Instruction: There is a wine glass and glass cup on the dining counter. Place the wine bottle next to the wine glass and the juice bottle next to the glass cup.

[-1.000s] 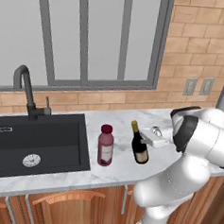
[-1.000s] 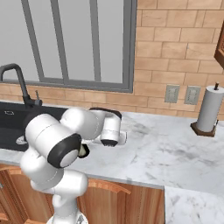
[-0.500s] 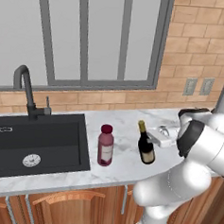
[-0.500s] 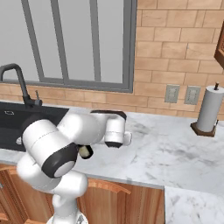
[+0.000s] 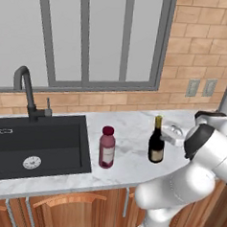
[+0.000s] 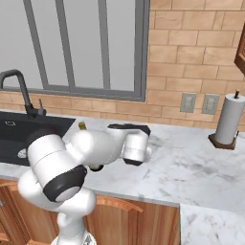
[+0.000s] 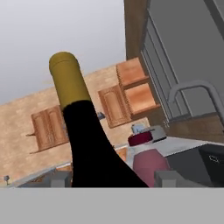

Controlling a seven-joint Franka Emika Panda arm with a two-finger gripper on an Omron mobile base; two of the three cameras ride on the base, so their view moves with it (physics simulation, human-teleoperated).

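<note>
— What moved?
— Your wine bottle (image 5: pixel 156 144) slid right, away from the juice bottle (image 5: pixel 107 146).
— The tool (image 7: pixel 111 179)?
— Clenched on that wine bottle, upright near the counter's (image 5: pixel 128 135) front edge.

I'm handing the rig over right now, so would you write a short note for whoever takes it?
Gripper: jaws closed on the wine bottle, which is held upright above the sink-side marble counter.
Juice bottle: standing apart to the wine bottle's left, beside the black sink.
Done: wine bottle grasped.
Left: carry it to the wine glass on the dining counter, then bring the juice bottle to the glass cup.
</note>
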